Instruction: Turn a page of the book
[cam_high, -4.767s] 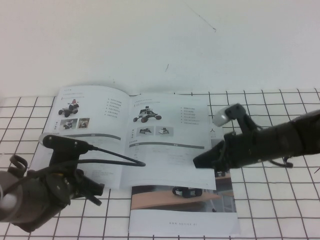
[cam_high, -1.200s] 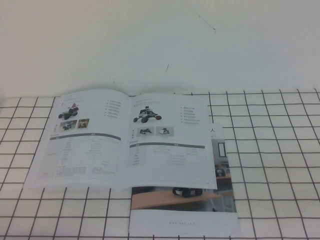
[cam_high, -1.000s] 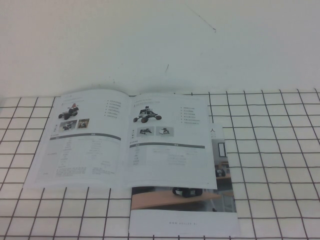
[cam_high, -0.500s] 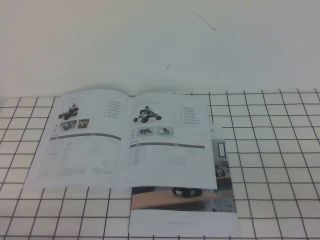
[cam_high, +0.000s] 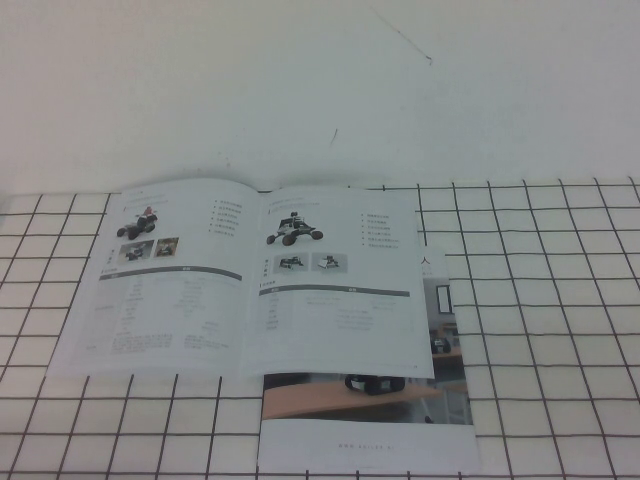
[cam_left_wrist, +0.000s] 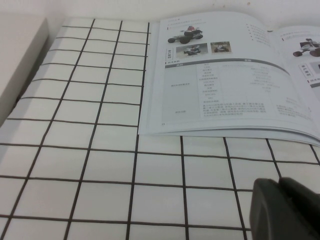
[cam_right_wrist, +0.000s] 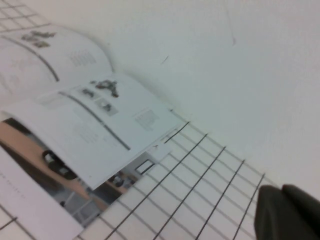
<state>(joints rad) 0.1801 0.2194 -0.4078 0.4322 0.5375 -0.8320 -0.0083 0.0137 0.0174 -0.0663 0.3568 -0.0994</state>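
Observation:
The book (cam_high: 250, 280) lies open and flat on the gridded table. Its left-hand page (cam_high: 160, 285) shows a red-topped vehicle above two small photos, and it rests flat. Neither arm shows in the high view. In the left wrist view, my left gripper (cam_left_wrist: 279, 184) is shut and empty above bare grid, near the book's (cam_left_wrist: 220, 85) front edge and apart from it. In the right wrist view, my right gripper (cam_right_wrist: 281, 192) is shut and empty, off to the book's (cam_right_wrist: 95, 120) right side and well clear of it.
A brochure (cam_high: 365, 420) with a brown floor photo and white strip lies partly under the book's right half and shows in the right wrist view (cam_right_wrist: 35, 170). A white wall (cam_high: 320, 80) rises behind the table. A raised white ledge (cam_left_wrist: 20, 60) borders the table's left side.
4.8 s ago both arms reached over the book in the high view; now both are withdrawn from it. Over the last second nothing has moved in the high view.

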